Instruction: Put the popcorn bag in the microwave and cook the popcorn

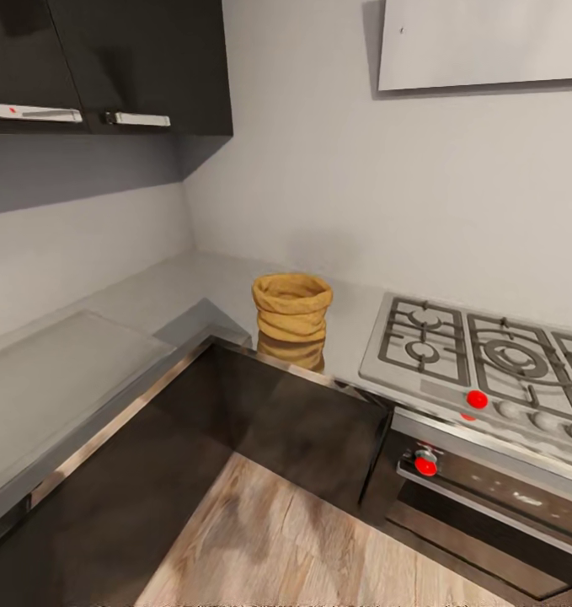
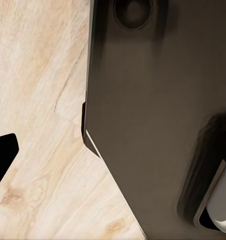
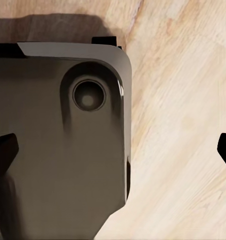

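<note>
sitting on countertop [image 1: 193, 291]: 1 popcorn bag [image 1: 291, 316] beside hob [image 1: 479, 358]; both jaws apart.

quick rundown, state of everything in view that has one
popcorn bag: upright, mouth open, on the countertop near its front edge
wall cabinets: doors shut
gas hob: no flame visible
oven: door shut
right hand: fingers wide apart, holding nothing

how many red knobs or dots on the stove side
2 clear ones: a red dot on the hob front edge, and a red knob below on the oven panel. More may sit beyond the frame's right edge.
</note>
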### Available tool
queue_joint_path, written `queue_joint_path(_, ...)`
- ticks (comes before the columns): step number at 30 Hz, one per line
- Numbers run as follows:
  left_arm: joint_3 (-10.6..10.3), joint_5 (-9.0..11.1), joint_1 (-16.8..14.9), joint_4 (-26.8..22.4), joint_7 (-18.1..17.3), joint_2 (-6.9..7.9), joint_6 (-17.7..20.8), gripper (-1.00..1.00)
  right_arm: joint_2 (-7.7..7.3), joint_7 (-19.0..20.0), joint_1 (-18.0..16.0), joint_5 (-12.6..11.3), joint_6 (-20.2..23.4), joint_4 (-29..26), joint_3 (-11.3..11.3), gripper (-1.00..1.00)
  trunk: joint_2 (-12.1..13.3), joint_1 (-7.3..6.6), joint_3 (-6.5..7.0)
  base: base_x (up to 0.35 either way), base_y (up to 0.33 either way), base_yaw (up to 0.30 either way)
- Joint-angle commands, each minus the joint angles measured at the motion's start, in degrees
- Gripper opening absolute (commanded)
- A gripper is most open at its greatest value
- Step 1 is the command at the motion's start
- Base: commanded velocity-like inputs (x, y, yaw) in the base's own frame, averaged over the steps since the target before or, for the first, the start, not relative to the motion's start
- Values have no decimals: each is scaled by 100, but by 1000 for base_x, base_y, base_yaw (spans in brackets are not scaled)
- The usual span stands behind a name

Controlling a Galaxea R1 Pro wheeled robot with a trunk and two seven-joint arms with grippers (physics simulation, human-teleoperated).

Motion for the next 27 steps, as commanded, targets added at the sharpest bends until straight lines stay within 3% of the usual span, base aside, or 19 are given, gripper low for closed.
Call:
queue_joint_path(1, 0, 50, 2, -4, 0, -1, -10, 100, -6, 7, -5, 27, -28, 18, -46, 100, -3, 0, -14, 0, 0, 0)
queue_joint_path(15, 0, 50, 2, -4, 0, -1, -9, 100, -6, 7, -4, 27, -45, 18, -46, 100, -3, 0, -140, 0, 0, 0)
queue_joint_path(27, 0, 50, 1, -4, 0, -1, -11, 100, -6, 13, -4, 34, -54, 18, -39, 100, -3, 0, -148, 0, 0, 0)
